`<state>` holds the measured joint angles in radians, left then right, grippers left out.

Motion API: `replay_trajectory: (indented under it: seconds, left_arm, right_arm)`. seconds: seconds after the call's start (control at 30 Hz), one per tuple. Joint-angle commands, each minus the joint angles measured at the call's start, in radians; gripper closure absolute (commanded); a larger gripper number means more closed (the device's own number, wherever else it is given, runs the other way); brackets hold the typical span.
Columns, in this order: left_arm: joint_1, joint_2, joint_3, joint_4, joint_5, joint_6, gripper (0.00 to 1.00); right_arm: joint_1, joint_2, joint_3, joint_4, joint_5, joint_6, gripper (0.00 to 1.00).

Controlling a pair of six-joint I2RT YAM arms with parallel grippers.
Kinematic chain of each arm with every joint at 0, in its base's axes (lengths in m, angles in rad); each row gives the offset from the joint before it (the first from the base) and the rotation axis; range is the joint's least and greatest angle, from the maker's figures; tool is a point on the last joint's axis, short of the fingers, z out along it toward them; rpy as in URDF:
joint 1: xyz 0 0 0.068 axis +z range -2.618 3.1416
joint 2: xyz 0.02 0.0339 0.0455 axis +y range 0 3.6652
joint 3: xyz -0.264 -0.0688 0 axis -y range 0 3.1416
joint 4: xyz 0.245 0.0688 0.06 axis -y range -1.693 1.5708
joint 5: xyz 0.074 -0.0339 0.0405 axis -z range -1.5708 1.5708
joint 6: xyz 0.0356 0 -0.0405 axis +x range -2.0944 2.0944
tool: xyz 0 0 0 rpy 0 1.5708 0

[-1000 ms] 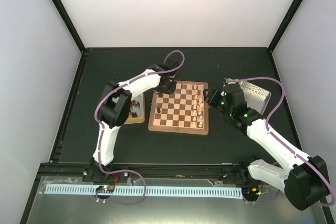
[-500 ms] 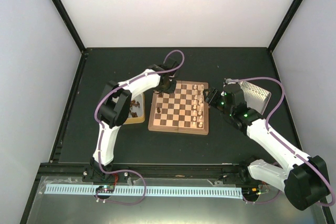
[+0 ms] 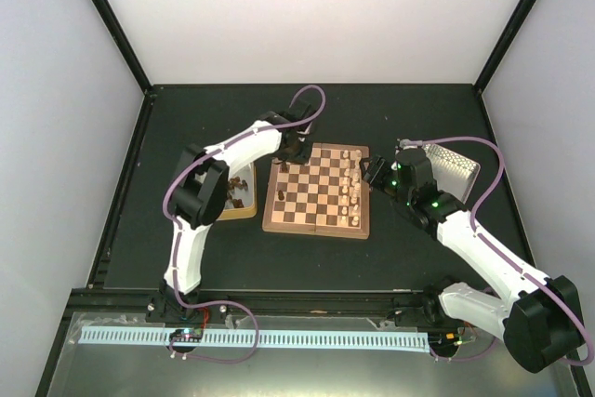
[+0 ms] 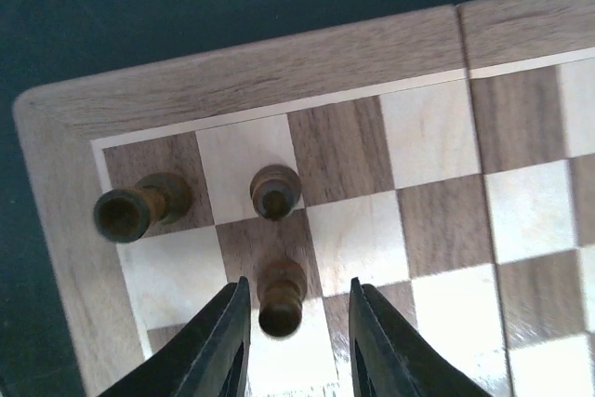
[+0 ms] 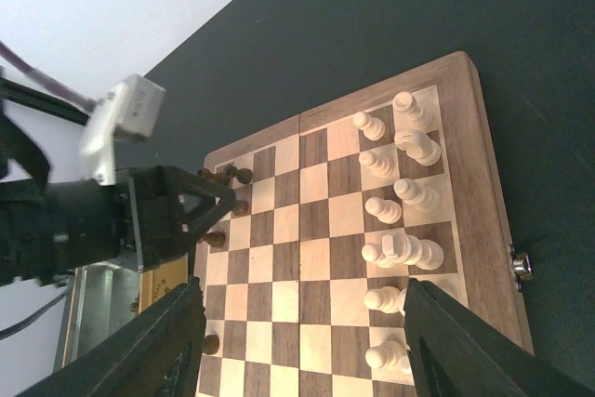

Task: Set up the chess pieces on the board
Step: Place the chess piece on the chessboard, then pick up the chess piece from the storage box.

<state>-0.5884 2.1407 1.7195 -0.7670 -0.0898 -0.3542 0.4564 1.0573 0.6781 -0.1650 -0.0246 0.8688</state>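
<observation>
Dark mat [image 3: 325,258], white walls [image 3: 316,16] — left claw [image 4: 297,285] narrowly apart, right claw [image 5: 302,290] wide

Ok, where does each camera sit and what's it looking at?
Top: up high behind, facing down at the board; left arm and right arm show.
Left wrist: over the board's corner, facing down; open jaws straddle a dark piece.
Right wrist: beside the board, facing across cream pieces; open jaws show.
Both wrist views share the dark corner pieces.
</observation>
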Motion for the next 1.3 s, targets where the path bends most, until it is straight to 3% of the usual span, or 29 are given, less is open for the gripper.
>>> replay_trajectory:
  seconds: [0.0,0.2,0.4,0.57,0.8,1.27]
  left_arm:
    - [0.008,-0.117,0.046,-0.019,0.014,0.008,0.69]
    - [0.021,-0.252,-0.064,0.007,-0.042,-0.021,0.69]
    - [0.092,-0.458,-0.311,0.096,-0.095,-0.088,0.65]
    - [0.168,-0.564,-0.491,0.150,-0.056,-0.123,0.68]
    - [0.227,-0.557,-0.624,0.169,-0.066,-0.142,0.76]
    - [0.237,-0.394,-0.601,0.204,-0.042,-0.112,0.80]
  right_arm:
    - [-0.007,-0.010,0.005,0.009,0.005,-0.011,0.40]
    - [-0.007,-0.008,0.005,0.013,-0.003,-0.015,0.40]
    - [-0.007,-0.005,0.013,0.005,-0.001,-0.032,0.40]
    - [-0.007,0.014,0.025,0.006,-0.007,-0.031,0.40]
    - [-0.007,0.064,0.044,0.018,-0.037,-0.021,0.41]
    - [-0.007,0.068,0.048,0.016,-0.026,-0.023,0.41]
